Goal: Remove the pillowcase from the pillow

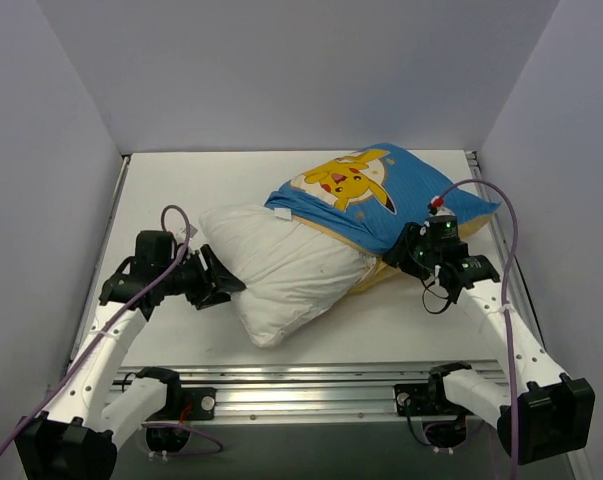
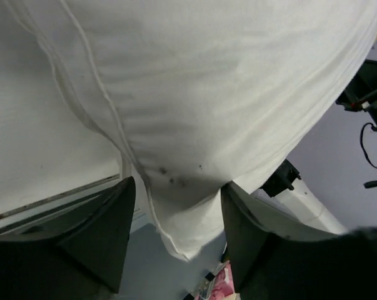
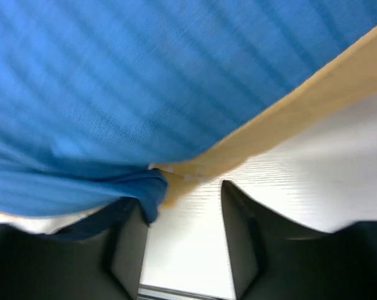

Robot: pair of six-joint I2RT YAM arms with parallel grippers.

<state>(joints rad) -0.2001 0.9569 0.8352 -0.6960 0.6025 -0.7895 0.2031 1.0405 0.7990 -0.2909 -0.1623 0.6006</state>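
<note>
The white pillow lies across the table, its far right end still inside the blue pillowcase with the yellow cartoon. My left gripper is at the pillow's bare near-left corner. In the left wrist view its jaws stand apart, and the pillow corner hangs loosely between them. My right gripper is at the pillowcase's near edge. In the right wrist view it is open, the blue pillowcase hem and yellow lining draping over its left finger, with bare table between the fingers.
White walls enclose the table on three sides. An aluminium rail with both arm bases runs along the near edge. Purple cables loop off each arm.
</note>
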